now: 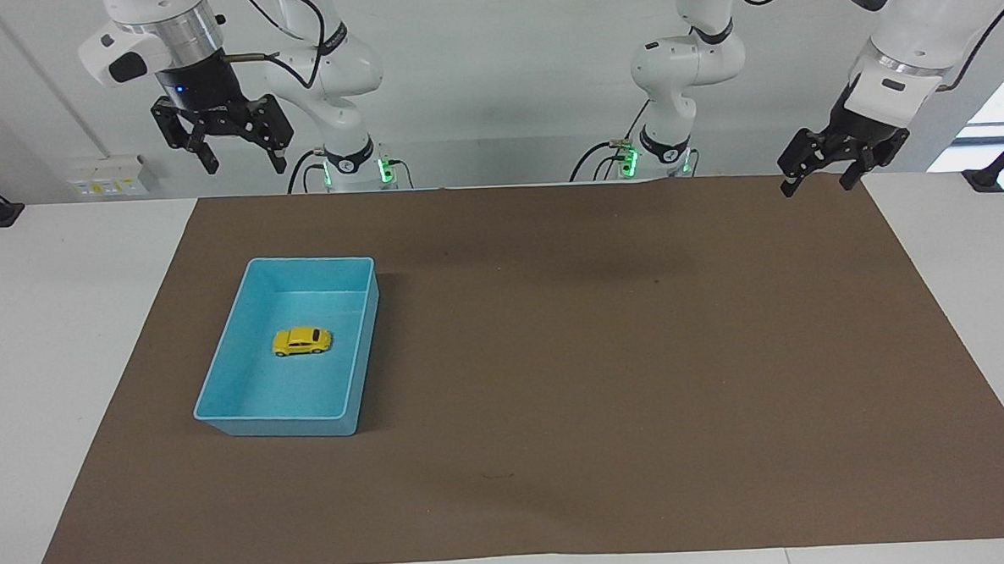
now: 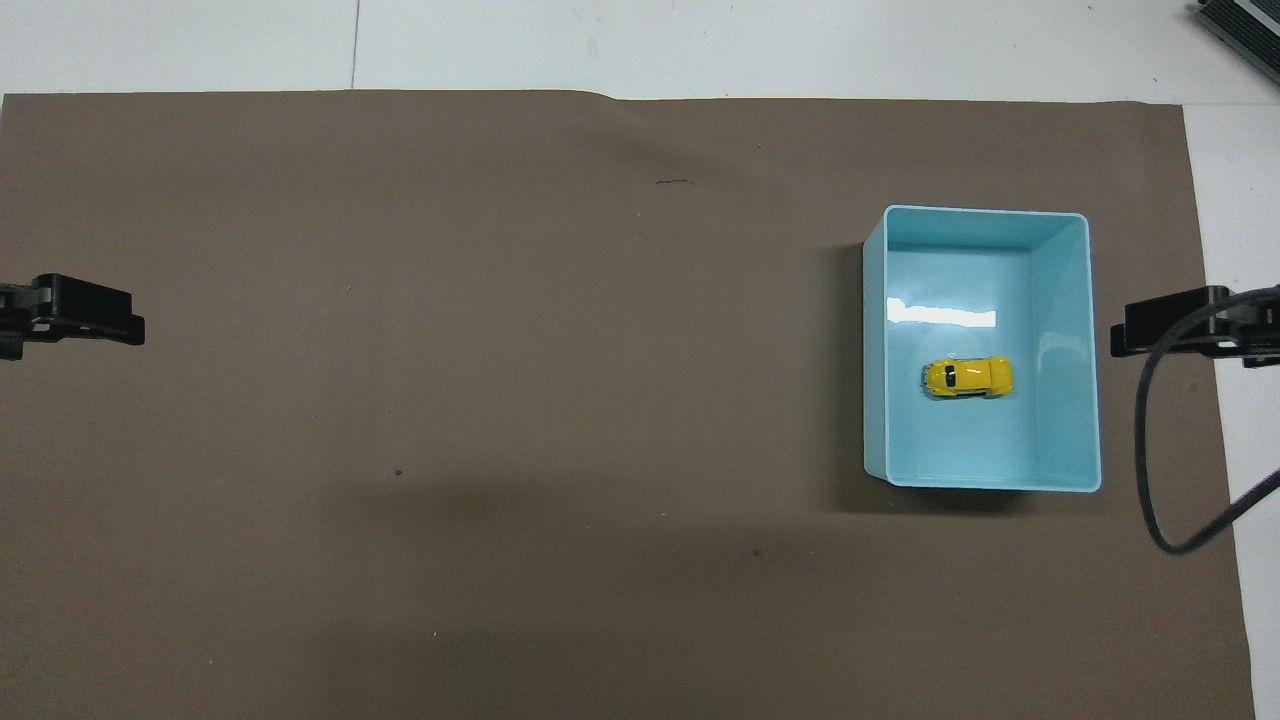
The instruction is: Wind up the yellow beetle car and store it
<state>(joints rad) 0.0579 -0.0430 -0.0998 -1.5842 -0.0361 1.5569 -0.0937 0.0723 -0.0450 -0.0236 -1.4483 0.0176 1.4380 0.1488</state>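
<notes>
The yellow beetle car [image 1: 302, 341] [image 2: 967, 377] sits on its wheels inside the light blue bin [image 1: 218, 375] [image 2: 875, 350], near the bin's middle. My right gripper [image 1: 243, 166] hangs high in the air at the right arm's end of the table, fingers spread apart and empty; only its tip [image 2: 1150, 328] shows beside the bin in the overhead view. My left gripper [image 1: 818, 186] hangs open and empty over the mat's edge at the left arm's end, seen as a black tip [image 2: 100, 318] from above.
A brown mat [image 1: 608, 379] covers most of the white table [image 1: 55, 335]. The bin stands toward the right arm's end. A black cable [image 2: 1160, 470] loops down by the right gripper. Both arm bases [image 1: 353, 166] stand at the table's robot edge.
</notes>
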